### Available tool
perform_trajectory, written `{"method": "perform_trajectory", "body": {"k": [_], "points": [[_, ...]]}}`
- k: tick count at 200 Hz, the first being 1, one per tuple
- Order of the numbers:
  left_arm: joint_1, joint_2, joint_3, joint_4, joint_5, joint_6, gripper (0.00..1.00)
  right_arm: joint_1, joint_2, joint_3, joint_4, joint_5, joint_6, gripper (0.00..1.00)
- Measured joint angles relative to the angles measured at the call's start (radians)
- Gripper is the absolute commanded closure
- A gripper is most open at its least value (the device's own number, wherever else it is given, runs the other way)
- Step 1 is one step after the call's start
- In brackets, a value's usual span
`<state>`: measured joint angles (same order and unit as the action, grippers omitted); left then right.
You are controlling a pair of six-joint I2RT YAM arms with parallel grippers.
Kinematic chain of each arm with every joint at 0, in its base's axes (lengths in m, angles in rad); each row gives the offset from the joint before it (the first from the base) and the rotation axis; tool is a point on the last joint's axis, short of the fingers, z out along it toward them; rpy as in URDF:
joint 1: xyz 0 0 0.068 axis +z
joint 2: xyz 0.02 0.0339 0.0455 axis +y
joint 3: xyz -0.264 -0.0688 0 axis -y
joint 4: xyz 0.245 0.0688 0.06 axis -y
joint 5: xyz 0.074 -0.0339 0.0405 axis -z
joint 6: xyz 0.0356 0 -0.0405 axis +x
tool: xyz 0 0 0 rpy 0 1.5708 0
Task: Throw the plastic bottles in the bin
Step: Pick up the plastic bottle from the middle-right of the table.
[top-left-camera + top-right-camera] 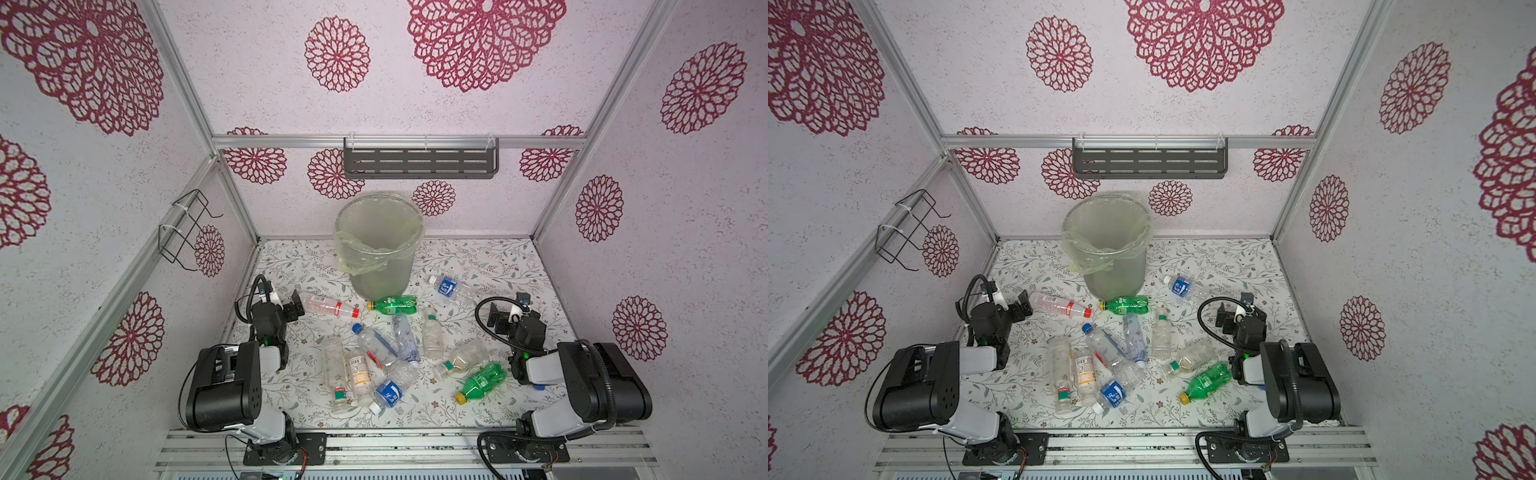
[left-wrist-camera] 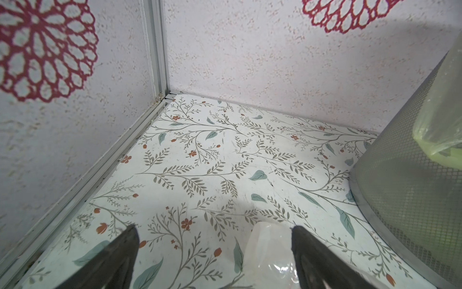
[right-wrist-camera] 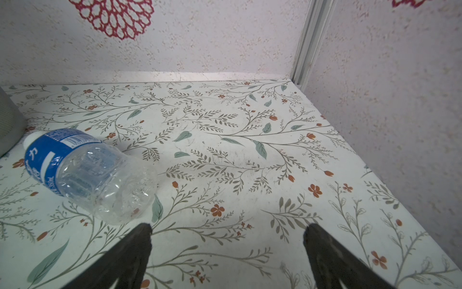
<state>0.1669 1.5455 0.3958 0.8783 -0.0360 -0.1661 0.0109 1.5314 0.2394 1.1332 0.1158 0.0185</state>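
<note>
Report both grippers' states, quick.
Left gripper: open, holding nothing.
Right gripper: open, holding nothing.

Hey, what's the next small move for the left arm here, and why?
Probably ease the left jaws forward around the red-capped bottle, then close. They stand open and empty, and in the left wrist view the bottle's clear base lies between them, close to one jaw, near the bin.

Bright even light, soft shadows, wide-angle distortion
</note>
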Motion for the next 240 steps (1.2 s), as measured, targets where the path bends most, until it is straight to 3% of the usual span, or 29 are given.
{"method": "perform_trajectory", "body": {"k": [79, 141, 195, 240], "points": [[-0.010, 0.002, 0.014, -0.002, -0.034, 0.008, 0.03, 0.000, -0.008, -0.005, 0.019, 0.005, 0.000, 0.01], [-0.050, -0.097, 0.148, -0.230, -0.248, -0.009, 0.03, 0.019, -0.206, 0.017, -0.133, 0.051, 0.000, 0.01], [-0.097, -0.230, 0.227, -0.426, -0.402, -0.092, 0.03, 0.025, -0.351, 0.224, -0.544, 0.132, 0.152, 0.01], [-0.105, -0.318, 0.413, -0.703, -0.408, -0.257, 0.03, 0.025, -0.354, 0.424, -0.988, 0.180, 0.282, 0.01]]}}
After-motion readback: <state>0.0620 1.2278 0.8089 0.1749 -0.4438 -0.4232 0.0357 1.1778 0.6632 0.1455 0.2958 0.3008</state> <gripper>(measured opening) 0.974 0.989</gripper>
